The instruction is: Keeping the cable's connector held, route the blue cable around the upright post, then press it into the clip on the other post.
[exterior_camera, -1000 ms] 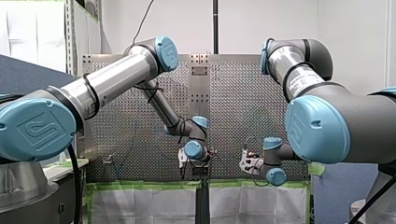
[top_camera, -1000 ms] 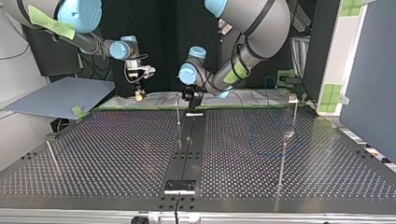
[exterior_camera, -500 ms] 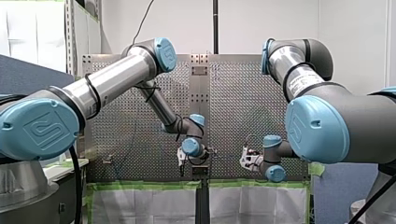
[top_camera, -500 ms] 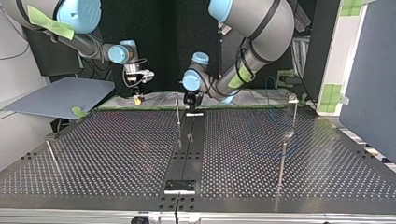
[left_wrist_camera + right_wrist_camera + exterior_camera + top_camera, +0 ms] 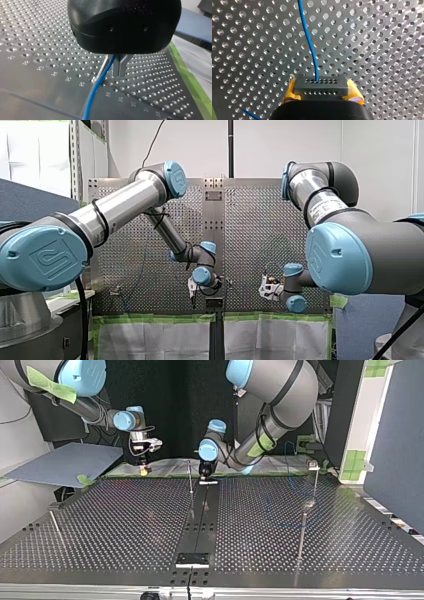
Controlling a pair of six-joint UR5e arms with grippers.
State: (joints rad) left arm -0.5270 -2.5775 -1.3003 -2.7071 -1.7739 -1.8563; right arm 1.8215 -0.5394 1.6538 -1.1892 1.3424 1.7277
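Connector (image 5: pixel 321 86) closest to the right wrist lens: grey, perforated, clenched between the yellow pads (image 5: pixel 290 90) of my right hand (image 5: pixel 322 92), presumably to anchor that end as the task demands. Blue cable (image 5: pixel 308 37) out of its face toward 12 o'clock, bending to 11 over the perforated table (image 5: pixel 387 37).

Seen from the left wrist: my left hand (image 5: pixel 113 67) closed with metal fingers (image 5: pixel 120 65) round the same cable, which trails off toward 7 o'clock. Probably pinched mid-length so as to steer the slack toward a post. Cannot tell how firmly.

From across the table, nearest first: a thin post (image 5: pixel 302 532) at 3 o'clock of the table's middle. Further back, a clip-topped post (image 5: pixel 315 476) at 2 o'clock and a central upright post (image 5: pixel 190 477) at 12. Near that central post's top, at its 3 o'clock, my left hand. Well apart at its 9 o'clock, over the table's far edge, my right hand.

Shown only in this wide view: posts and hands together, with no wrap begun, by my reading. Shown only in the wrist views: the two grips themselves and a crisp line of cable, faint and hard to trace from across the table.
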